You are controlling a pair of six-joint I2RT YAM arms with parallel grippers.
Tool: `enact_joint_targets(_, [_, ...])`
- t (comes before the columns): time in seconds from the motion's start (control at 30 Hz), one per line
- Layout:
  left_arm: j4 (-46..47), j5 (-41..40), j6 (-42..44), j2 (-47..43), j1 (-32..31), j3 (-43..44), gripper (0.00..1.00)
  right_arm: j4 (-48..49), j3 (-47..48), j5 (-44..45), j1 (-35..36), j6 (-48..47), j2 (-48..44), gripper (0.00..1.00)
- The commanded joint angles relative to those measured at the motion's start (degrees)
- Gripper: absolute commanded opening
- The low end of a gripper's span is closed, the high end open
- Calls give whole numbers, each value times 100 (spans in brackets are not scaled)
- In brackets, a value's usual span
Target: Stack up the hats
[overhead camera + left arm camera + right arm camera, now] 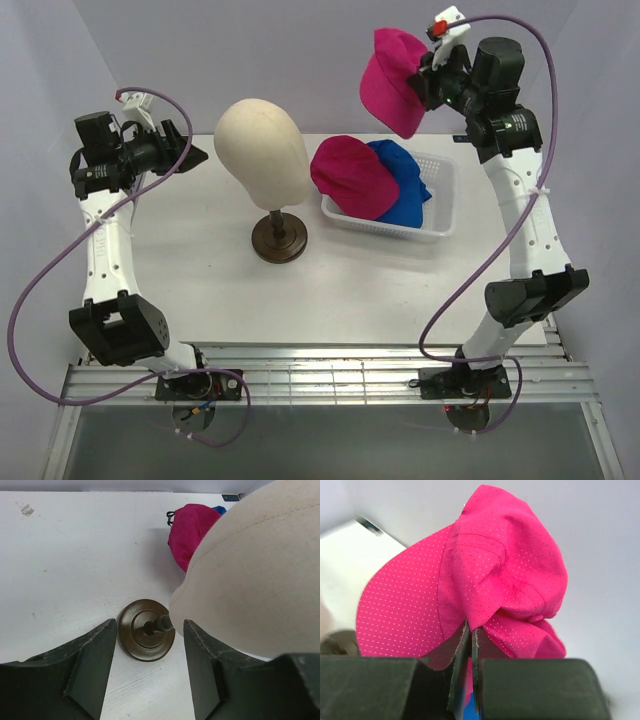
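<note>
Nearest you, at the bottom of the top view, both arm bases sit at the table (200, 280) edge. Just beyond, left of centre, the cream mannequin head (262, 145) stands upright on its dark round stand (279, 240), bare. To its right, touching nothing else, the white basket (440, 228) holds a pink hat (350, 175) lying over blue hat fabric (408, 188). You cannot tell how many blue hats lie there.

At upper left, your left fingers (190, 150) hang beside the head, spread wide and gripping nothing. In the left wrist view those left fingers (150, 630) frame the stand's base (146, 636), with the head (260, 580) filling the right side and the basket's pink hat (192, 530) at the top.

Farthest, at upper right, your right fingers (425, 75) are pinched tight on a second pink hat (390, 80), lifted in the air above the basket. The right wrist view shows the right fingers (471, 635) clamping this hat's (485, 570) fabric, brim to the left.
</note>
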Motion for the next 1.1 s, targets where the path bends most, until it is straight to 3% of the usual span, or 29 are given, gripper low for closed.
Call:
enact_joint_targets(0.0, [-117,191,40,-319,3,315,66,775,1097,-875,676,-156,187,8])
enact_joint_targets(0.17, [-126,190,-56,-337,3,342,66,3081,425,-2133,1292,257,171,8])
enact_joint_targets(0.3, [-117,191,-57,-389,3,307,66,3641,474,-2449,1942,239,407,8])
enact_joint_targets(0.47, [-126,103,-57,-503,3,316,66,3177,1301,-2564,2313,-5,1225,8])
enact_joint_targets(0.7, [-530,-125,233,-565,11,570,65,2447,600,-2574,2761,-1183,892,8])
enact_joint_targets(0.87, [-1145,-345,767,-609,38,878,53,1859,485,-2503,2779,-1737,812,8])
enact_joint_targets(1.07, [-1778,-539,1226,-653,73,1247,52,1638,256,-2617,2788,-2107,593,8])
